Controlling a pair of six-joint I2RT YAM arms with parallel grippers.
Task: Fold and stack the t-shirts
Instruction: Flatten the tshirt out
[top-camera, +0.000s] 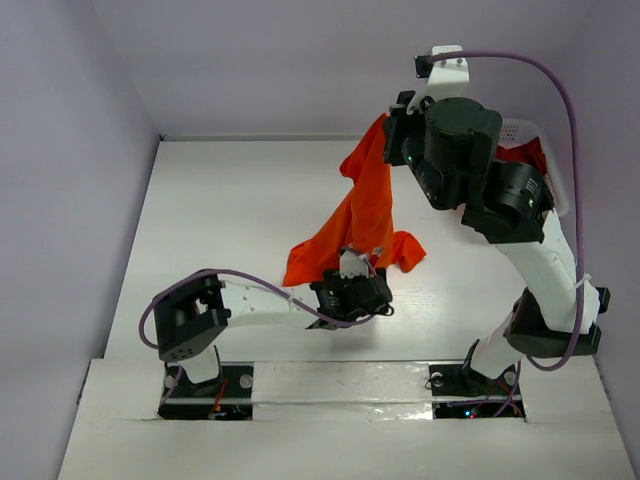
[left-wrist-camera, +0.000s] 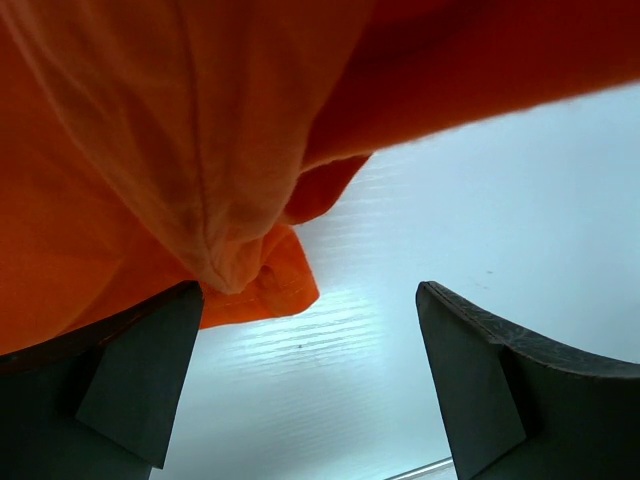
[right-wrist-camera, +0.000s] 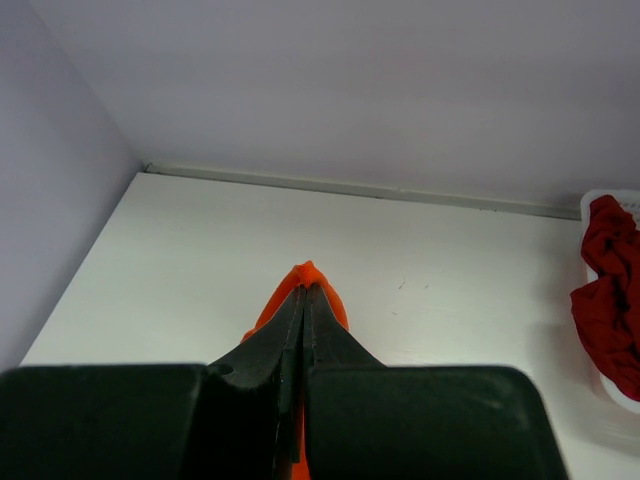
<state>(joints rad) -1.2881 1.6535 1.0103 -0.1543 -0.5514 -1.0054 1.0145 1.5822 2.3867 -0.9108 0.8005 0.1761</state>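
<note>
1. Pale lilac walls (top-camera: 70, 150) closed in a white table (top-camera: 220, 220), whose surface showed fine ribbing in the left wrist view.
2. Low over the table's middle, the left gripper (left-wrist-camera: 310, 390) stood with its jaws wide apart, clamping nothing; a hanging fold of cloth brushed one finger.
3. The orange t-shirt (top-camera: 360, 215) hung above the table, and its lower edge drooped onto the left gripper.
4. The right gripper (right-wrist-camera: 305, 295), raised high, was clamped tight on the shirt's top.
5. At the far right, dark red t-shirts (right-wrist-camera: 610, 300) lay bunched in a white latticed basket (top-camera: 515, 128).
</note>
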